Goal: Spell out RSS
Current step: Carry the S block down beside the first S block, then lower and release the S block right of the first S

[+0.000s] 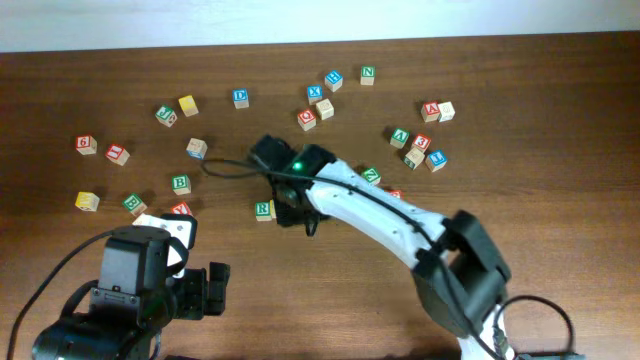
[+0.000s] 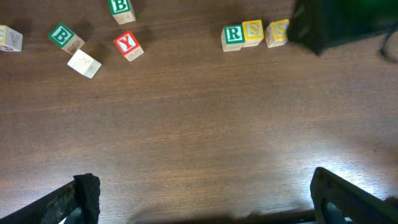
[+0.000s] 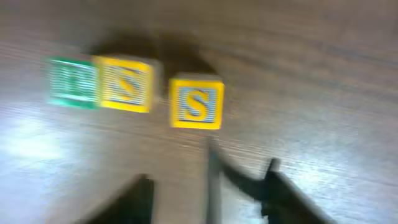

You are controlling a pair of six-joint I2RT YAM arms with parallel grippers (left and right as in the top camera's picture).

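Three cubes lie in a row on the wooden table. In the left wrist view they are the green-and-white R cube (image 2: 232, 36), a yellow S cube (image 2: 252, 31) touching it, and a second yellow S cube (image 2: 277, 32) partly hidden by my right gripper (image 2: 323, 25). The right wrist view, blurred, shows R (image 3: 73, 82), S (image 3: 126, 84) and the second S (image 3: 196, 101) set a small gap to the right and slightly lower. My right gripper (image 3: 208, 186) is open and empty just in front of that S. Overhead, only R (image 1: 263, 209) shows beside the right gripper (image 1: 295, 212). My left gripper (image 2: 202, 205) is open and empty, far from the row.
Green B cubes (image 2: 61, 36) (image 2: 120, 7), a red Y cube (image 2: 128, 45) and a plain cube (image 2: 84, 63) lie left of the row. Several more lettered cubes (image 1: 320, 110) are scattered across the far half of the table. The left wrist is at the front left.
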